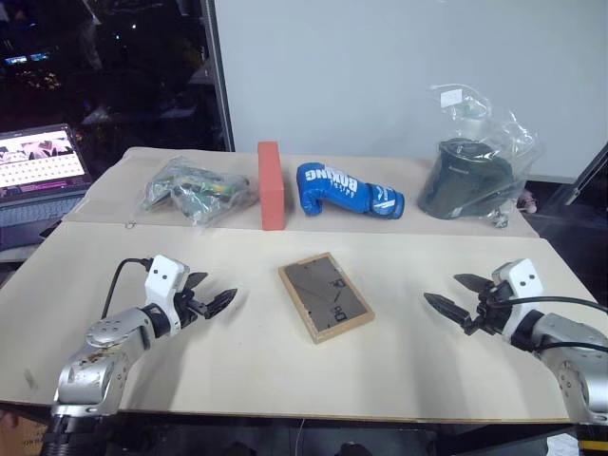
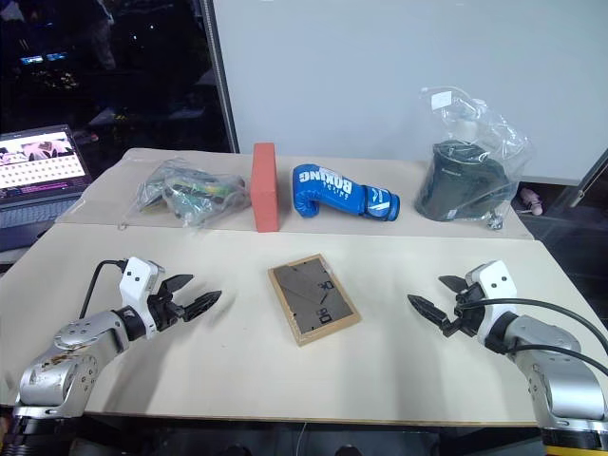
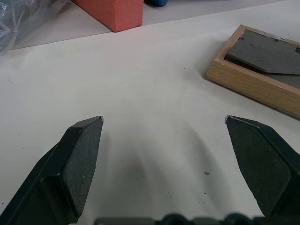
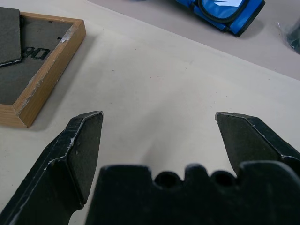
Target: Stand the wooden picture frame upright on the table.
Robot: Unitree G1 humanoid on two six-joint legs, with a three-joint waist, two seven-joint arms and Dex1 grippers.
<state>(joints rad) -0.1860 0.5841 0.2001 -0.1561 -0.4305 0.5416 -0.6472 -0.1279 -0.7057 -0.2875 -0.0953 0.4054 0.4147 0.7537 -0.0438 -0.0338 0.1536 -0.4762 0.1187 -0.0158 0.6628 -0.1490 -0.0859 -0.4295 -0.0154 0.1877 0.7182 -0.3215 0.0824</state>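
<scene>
You're at the very start — the wooden picture frame (image 1: 325,296) lies flat, back side up, in the middle of the desk (image 1: 399,361), untouched. Your left tool (image 1: 211,298) and right tool (image 1: 454,298) flank it, both spread wide and empty. Next, I'd judge, you must close in on its edges and tilt it up.

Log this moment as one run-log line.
frame: flat on table, back up | left gripper: open, empty, left of frame | right gripper: open, empty, right of frame | stage: not yet grasped
</scene>
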